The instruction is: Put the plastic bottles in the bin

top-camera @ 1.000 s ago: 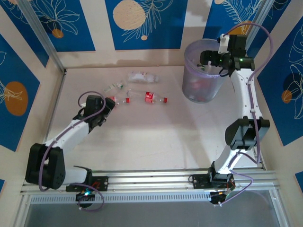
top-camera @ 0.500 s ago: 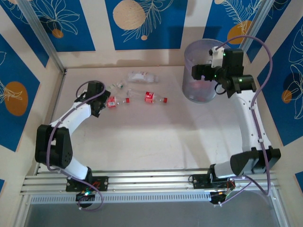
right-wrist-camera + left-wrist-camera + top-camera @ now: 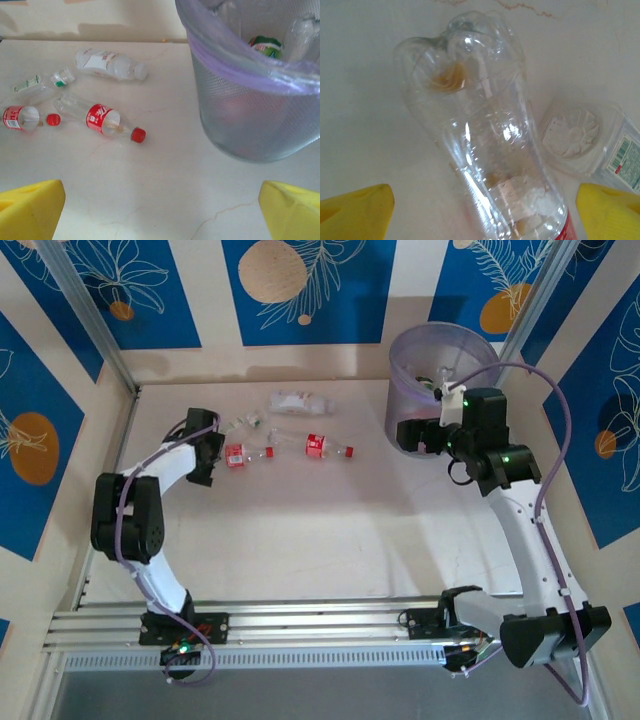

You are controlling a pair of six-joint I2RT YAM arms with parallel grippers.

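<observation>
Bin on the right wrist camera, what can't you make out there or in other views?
Right wrist: contents of the bin, blurred by its translucent wall, cut by the top edge.
Left wrist: cap end of the clear bottle, cut by the bottom edge.
Top external: red label print, too small.

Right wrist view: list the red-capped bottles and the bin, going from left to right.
Short clear plastic bottle with red label and red cap → longer clear plastic bottle with red label and red cap → translucent pale-purple round plastic bin.
</observation>
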